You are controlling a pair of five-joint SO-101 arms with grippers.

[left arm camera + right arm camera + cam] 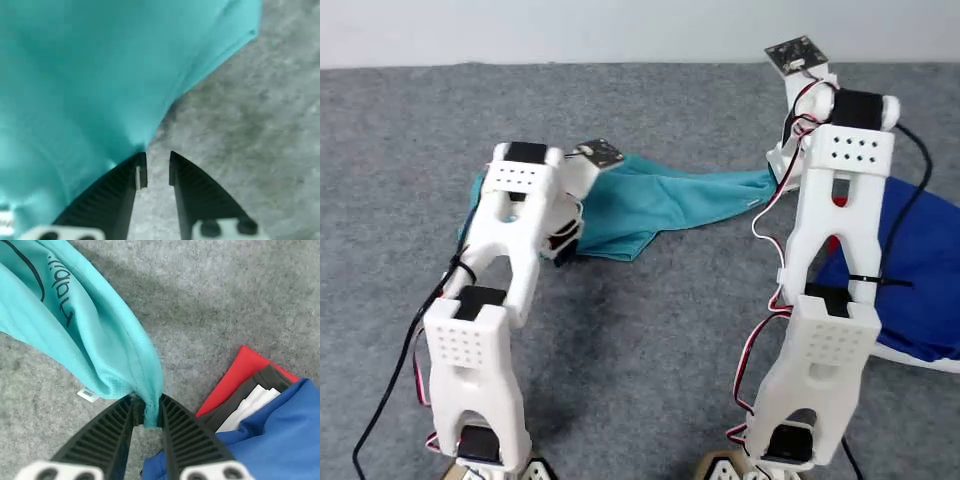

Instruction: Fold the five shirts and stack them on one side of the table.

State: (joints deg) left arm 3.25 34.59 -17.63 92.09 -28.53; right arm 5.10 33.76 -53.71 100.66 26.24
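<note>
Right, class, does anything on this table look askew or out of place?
The teal shirt is bunched and stretched, one end pinched in the right gripper, not lying flat. The blue shirt lies rumpled over a red shirt, not neatly stacked.

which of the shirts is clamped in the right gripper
The teal shirt, with a bunched edge pinched in the right gripper. The blue shirt and the red shirt lie piled on the table, and the gripper touches neither.
</note>
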